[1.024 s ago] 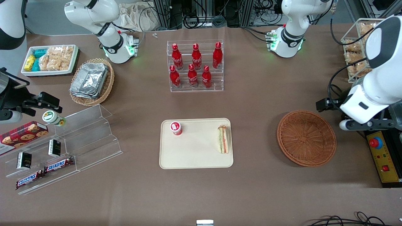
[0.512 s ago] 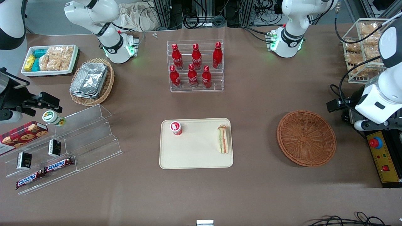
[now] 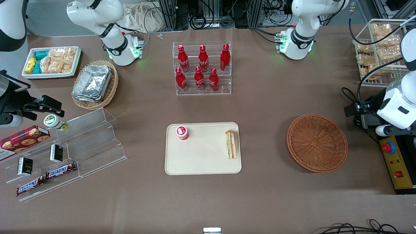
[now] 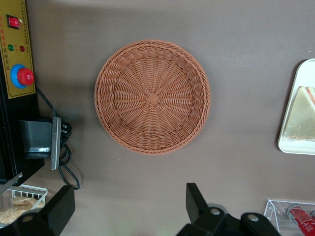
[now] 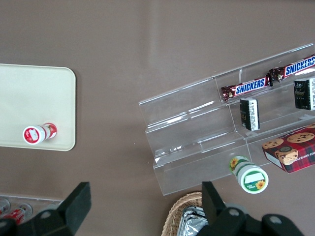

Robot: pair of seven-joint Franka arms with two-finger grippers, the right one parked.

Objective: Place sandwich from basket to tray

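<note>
Found the sandwich (image 3: 231, 144) lying on the tray (image 3: 201, 162), along the tray's edge nearest the basket (image 3: 317, 143), well apart from that basket. Saw the end effector (image 4: 129, 194) held above the bench (image 3: 266, 107) at the working arm's end, well above the basket's height, fingers (image 4: 196, 200) spread wide and gripping nothing. Read "SNICKERS" on two bars (image 5: 244, 89) in a clear stepped rack (image 5: 197, 132) toward the parked arm's end. Made out white script on the red bottles (image 3: 203, 58) near the bench's middle, but could not read it for certain. Noted a small red-labelled cup (image 3: 182, 132) near a tray corner. Got only a sliver of sandwich and tray from the left wrist view, the whole of both from the front view, and no sandwich from the right wrist view.
</note>
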